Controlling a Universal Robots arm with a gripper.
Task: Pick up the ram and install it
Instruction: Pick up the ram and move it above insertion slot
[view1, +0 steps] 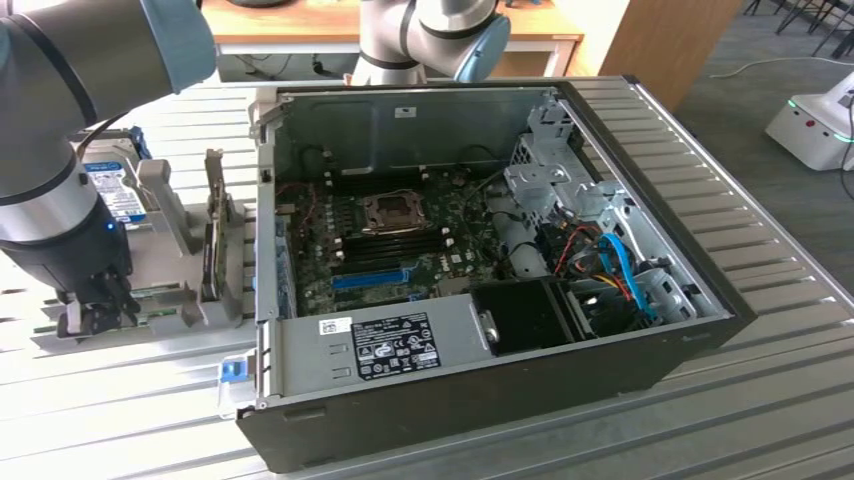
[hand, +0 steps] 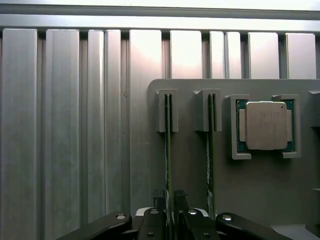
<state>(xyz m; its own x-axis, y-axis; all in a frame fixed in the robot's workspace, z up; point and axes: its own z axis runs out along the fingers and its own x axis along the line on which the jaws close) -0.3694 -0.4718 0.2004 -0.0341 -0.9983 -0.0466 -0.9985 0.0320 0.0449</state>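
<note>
The ram (hand: 168, 145) is a thin green stick standing on edge in a slot of a grey holder plate (hand: 260, 190). My gripper (hand: 169, 196) straddles its near end, one finger on each side, pressed against the board. In the exterior view the gripper (view1: 98, 312) hangs straight down over the same holder (view1: 174, 320), at that view's left, beside the open computer case (view1: 467, 260). The motherboard (view1: 400, 245) lies exposed inside the case, with dark memory slots (view1: 387, 240) near the processor socket.
A second green stick (hand: 210, 150) stands in the neighbouring slot, close to my gripper. A processor chip (hand: 264, 126) sits in a recess of the plate. A hard drive with a blue label (view1: 114, 190) stands upright behind my arm. The table is ribbed metal (hand: 60, 125).
</note>
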